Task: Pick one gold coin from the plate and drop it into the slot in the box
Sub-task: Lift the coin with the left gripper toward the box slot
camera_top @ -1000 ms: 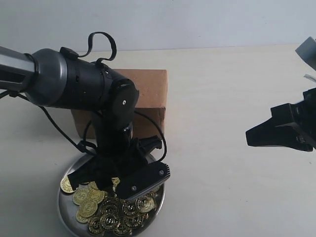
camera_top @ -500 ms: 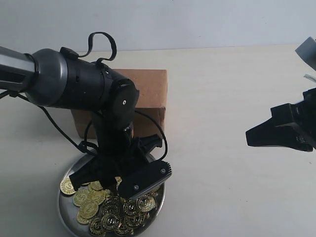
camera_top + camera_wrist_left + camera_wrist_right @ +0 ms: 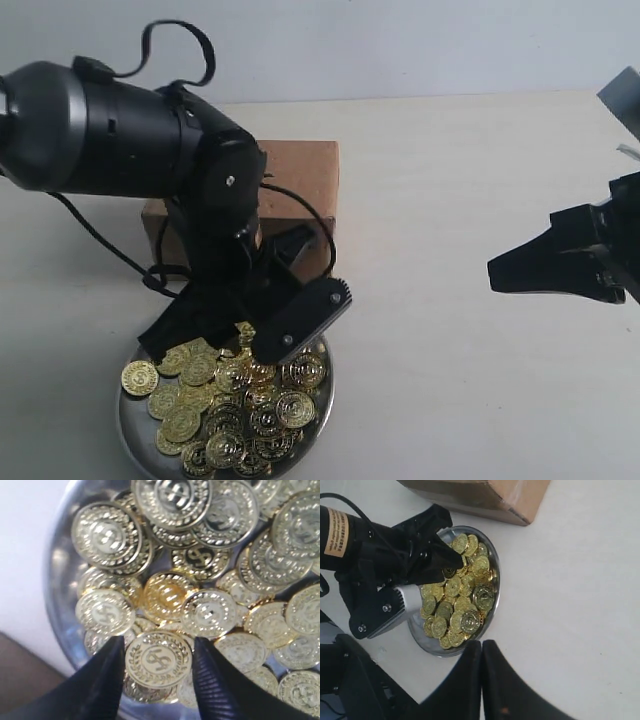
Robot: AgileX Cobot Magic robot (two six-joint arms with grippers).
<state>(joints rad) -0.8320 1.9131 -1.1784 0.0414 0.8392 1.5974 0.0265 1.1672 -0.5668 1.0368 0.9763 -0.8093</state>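
Observation:
The silver plate (image 3: 127, 428) heaped with gold coins sits at the front left, just before the brown cardboard box (image 3: 305, 172). My left gripper (image 3: 240, 342) hangs just above the coin pile. In the left wrist view the left gripper (image 3: 158, 652) is shut on one gold coin (image 3: 158, 659) with a dollar sign, its edges against both fingers, above the plate (image 3: 54, 580). My right gripper (image 3: 497, 274) hovers far right, shut and empty; the right gripper (image 3: 481, 644) looks towards the plate (image 3: 427, 646) and box (image 3: 490, 494). The box slot is hidden.
The left arm's black body and cables (image 3: 120, 130) cover much of the box top. Bare pale tabletop (image 3: 430, 200) stretches between the box and the right gripper.
The left arm has lifted up and back from the plate; its fingers, earlier down among the coins, are now above the pile. The right gripper shifted only slightly.

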